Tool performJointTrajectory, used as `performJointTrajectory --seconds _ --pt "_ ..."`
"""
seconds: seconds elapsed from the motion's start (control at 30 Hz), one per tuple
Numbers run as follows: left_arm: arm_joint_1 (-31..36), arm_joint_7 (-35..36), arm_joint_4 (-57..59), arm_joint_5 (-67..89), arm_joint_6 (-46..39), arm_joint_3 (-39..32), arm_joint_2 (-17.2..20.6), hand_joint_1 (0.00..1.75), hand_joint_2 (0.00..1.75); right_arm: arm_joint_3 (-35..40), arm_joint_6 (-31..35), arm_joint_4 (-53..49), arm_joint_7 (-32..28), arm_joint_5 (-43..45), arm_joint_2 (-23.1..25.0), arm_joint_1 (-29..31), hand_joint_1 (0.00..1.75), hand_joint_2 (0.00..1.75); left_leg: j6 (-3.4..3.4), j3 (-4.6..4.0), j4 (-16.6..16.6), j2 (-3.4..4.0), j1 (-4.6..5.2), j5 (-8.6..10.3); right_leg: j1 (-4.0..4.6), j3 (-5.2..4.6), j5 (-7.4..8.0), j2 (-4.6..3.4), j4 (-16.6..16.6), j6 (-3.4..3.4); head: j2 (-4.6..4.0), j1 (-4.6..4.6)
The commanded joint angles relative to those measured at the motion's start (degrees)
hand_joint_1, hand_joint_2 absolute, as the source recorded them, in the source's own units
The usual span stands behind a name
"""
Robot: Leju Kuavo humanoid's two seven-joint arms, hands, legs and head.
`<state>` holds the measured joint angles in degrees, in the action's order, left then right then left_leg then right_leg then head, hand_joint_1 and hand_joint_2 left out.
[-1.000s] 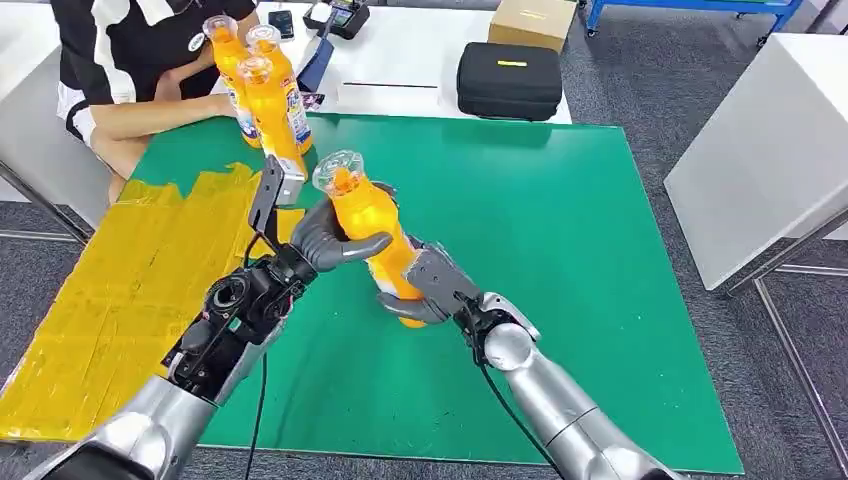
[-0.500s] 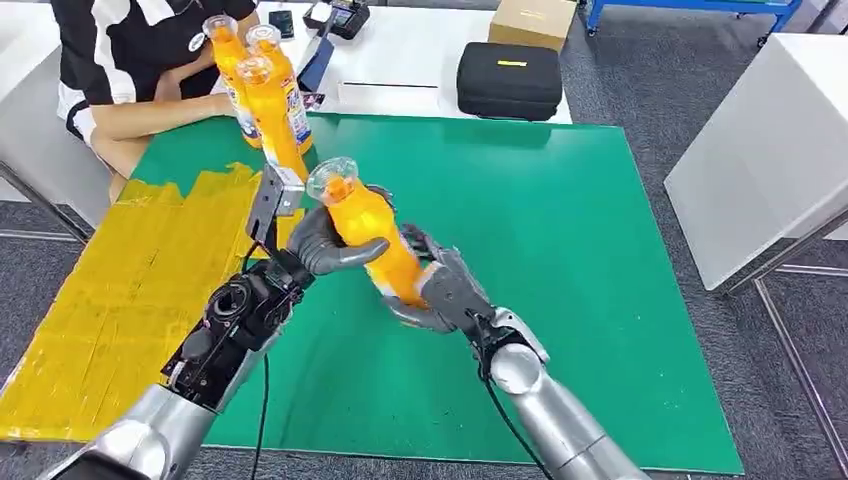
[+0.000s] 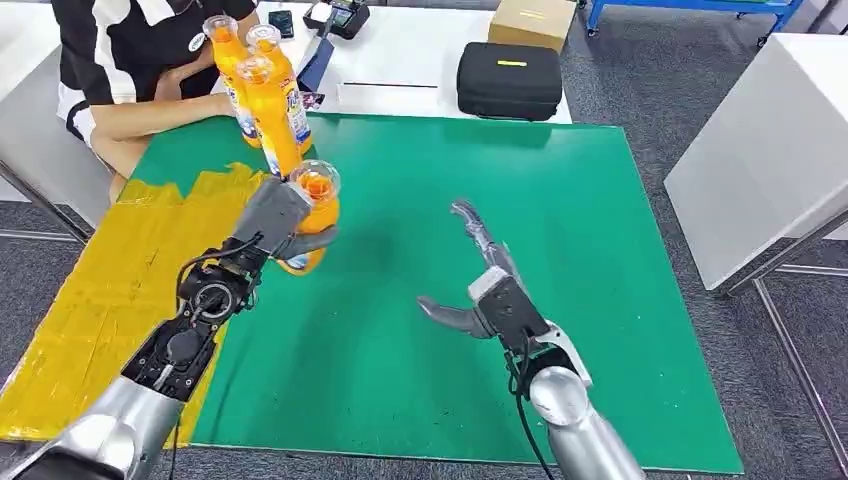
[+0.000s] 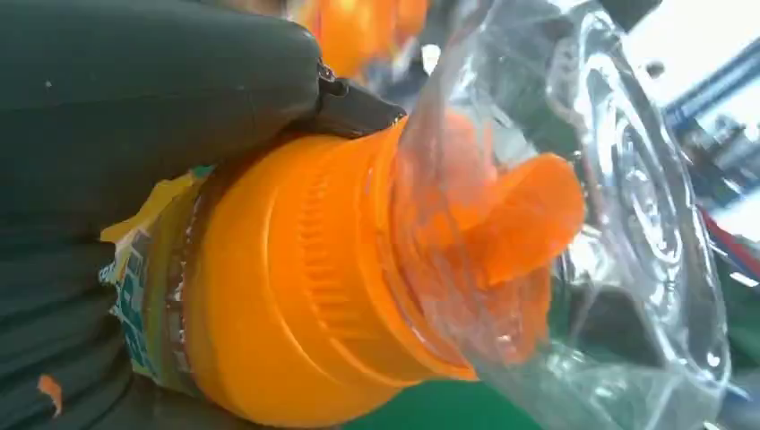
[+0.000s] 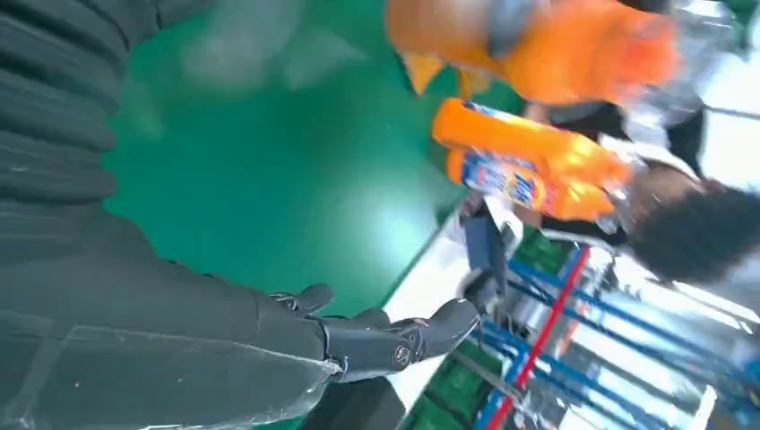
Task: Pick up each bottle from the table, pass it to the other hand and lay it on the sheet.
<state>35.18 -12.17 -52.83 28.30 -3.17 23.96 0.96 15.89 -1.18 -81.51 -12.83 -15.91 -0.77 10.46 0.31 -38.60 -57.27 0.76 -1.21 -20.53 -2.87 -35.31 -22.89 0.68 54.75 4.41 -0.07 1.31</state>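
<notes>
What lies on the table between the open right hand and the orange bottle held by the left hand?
Only bare green mat, in the head view.

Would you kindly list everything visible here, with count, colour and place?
Orange plastic bottle with clear cap: one, orange, held over the mat's left edge.
Standing orange bottles: three, orange, mat's far left corner.
Green table mat: one, green, centre.
Yellow sheet: one, yellow, left of the mat.
Black zip case: one, black, white table beyond.
Cardboard box: one, brown, behind the case.
Person: one, seated far left.
Left robot hand: grey, gripping the bottle.
Right robot hand: grey, fingers spread above the mat.
</notes>
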Motion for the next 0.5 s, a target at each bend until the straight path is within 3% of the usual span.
performJointTrajectory --seconds 0.03,0.13,0.27,0.5 --pt "7.49 3.19 7.41 16.70 -2.59 3.54 3.51 1.75 1.75 -4.86 1.04 -8.99 -0.61 2.15 0.47 -1.85 0.00 1.75 0.02 0.24 -0.13 -0.04 -0.02 -0.19 0.05 0.22 -0.17 -0.04 0.14 -0.35 0.00 -0.02" --pt "7.49 3.19 7.41 16.70 -2.59 3.54 3.51 1.75 1.75 -4.86 1.04 -8.99 -0.61 2.15 0.47 -1.85 0.00 1.75 0.02 0.24 -0.13 -0.04 -0.02 -0.19 0.05 0.22 -0.17 -0.04 0.14 -0.35 0.00 -0.02" --pt "10.65 6.66 16.28 40.36 -1.41 8.57 6.23 1.75 1.75 -3.70 0.76 -9.30 -1.78 3.03 -0.64 -0.35 0.00 1.75 0.02 0.23 -0.03 0.00 0.00 -0.10 0.02 0.19 -0.07 -0.07 0.05 -0.28 0.00 0.00" --pt "11.67 6.55 19.65 44.03 -0.48 9.71 6.32 1.75 1.75 -4.01 0.97 -10.18 -2.15 3.32 -0.85 -0.99 0.00 1.75 0.02 0.38 -0.07 0.04 -0.02 -0.19 0.05 0.32 -0.13 -0.13 0.07 -0.37 0.00 0.00"
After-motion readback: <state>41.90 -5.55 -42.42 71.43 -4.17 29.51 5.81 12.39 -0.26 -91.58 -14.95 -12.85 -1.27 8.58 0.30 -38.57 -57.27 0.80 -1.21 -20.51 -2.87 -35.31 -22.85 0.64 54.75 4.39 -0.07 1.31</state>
